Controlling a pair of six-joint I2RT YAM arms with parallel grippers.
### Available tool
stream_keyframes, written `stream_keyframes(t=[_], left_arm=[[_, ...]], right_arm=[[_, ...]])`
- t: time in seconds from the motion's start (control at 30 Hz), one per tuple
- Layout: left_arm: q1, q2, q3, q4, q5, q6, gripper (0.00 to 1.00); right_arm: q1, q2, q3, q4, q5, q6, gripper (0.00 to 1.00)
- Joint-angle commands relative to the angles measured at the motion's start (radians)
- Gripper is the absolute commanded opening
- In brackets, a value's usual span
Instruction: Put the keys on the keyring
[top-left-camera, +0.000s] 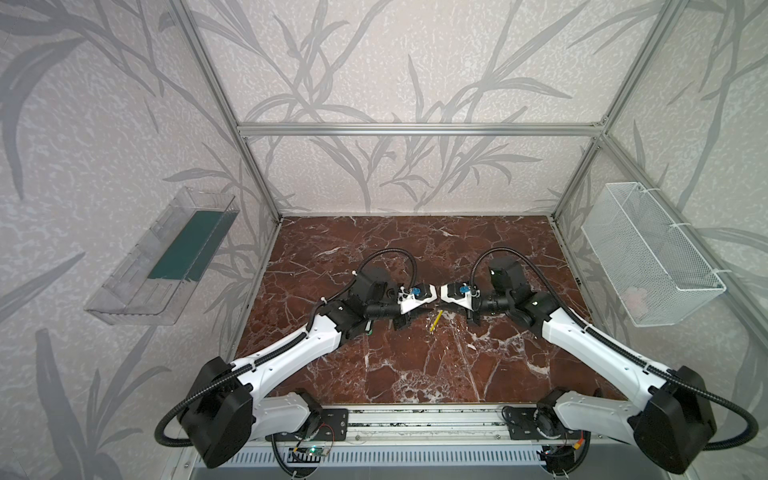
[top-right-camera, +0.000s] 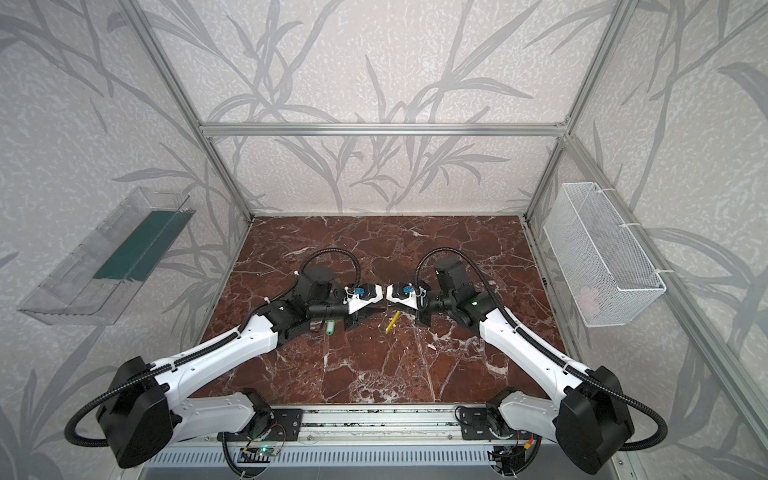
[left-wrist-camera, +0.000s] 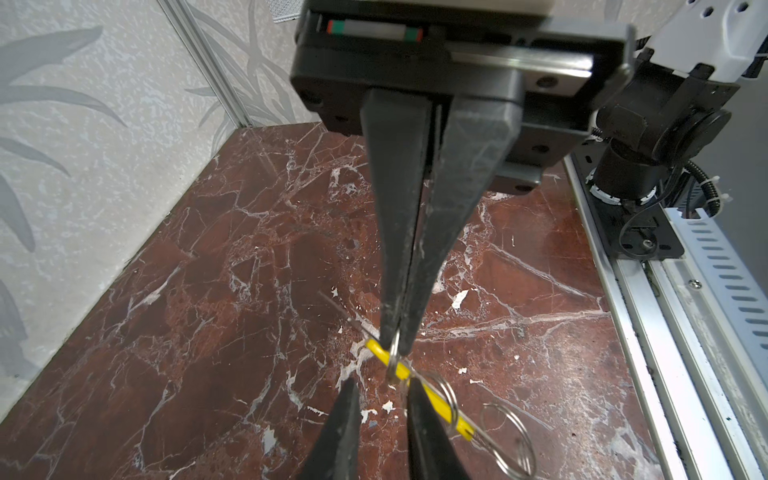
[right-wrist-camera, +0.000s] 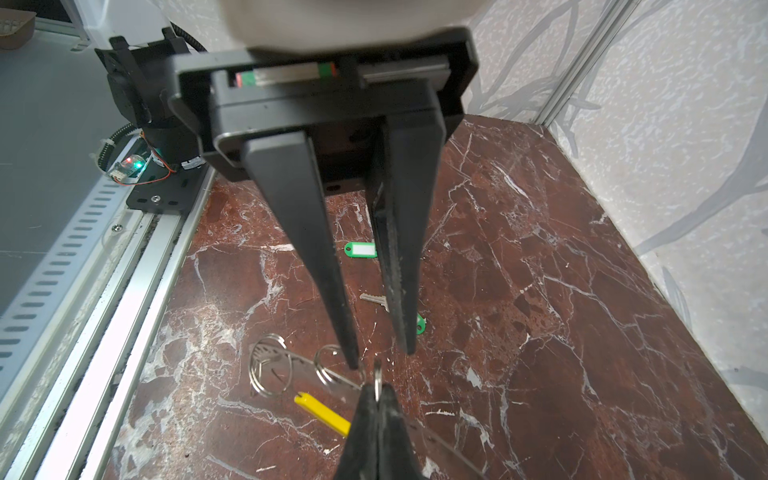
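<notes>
I am steadying the keyring (left-wrist-camera: 449, 417) at lower centre, right claw (left-wrist-camera: 397, 347) clamped on its small split ring (left-wrist-camera: 392, 365), left claw (left-wrist-camera: 382, 382) apart near the yellow sleeve (left-wrist-camera: 377, 351), while the keys (right-wrist-camera: 373, 299) are lying loose on the surface (right-wrist-camera: 498, 291), so I am expecting to fetch one next.

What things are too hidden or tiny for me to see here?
Small ring pinched by the right gripper: too small to make out in both top views.
One key: in the right wrist view its tag is mostly behind a finger of the left gripper.
The other tag: its key is hidden behind that same finger.
Pink thing in the basket: blurred by the mesh in both top views.
</notes>
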Motion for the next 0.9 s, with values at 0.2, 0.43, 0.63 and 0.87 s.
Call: stream_keyframes(t=[0.2, 0.43, 0.63, 0.87], left_arm=[[-0.011, 0.026, 0.038, 0.029, 0.011, 0.025, 0.21], [-0.02, 0.03, 0.029, 0.069, 0.033, 0.025, 0.16], [-0.03, 0.042, 0.024, 0.092, 0.041, 0.025, 0.09], [-0.035, 0.042, 0.023, 0.116, 0.067, 0.024, 0.0]], right_arm=[[0.006, -0.025, -0.007, -0.01, -0.027, -0.018, 0.0], [0.006, -0.018, -0.006, -0.009, -0.03, -0.02, 0.0], [0.006, -0.018, -0.005, -0.004, -0.033, -0.02, 0.0], [0.005, -0.023, -0.009, -0.004, -0.022, -0.025, 0.0]])
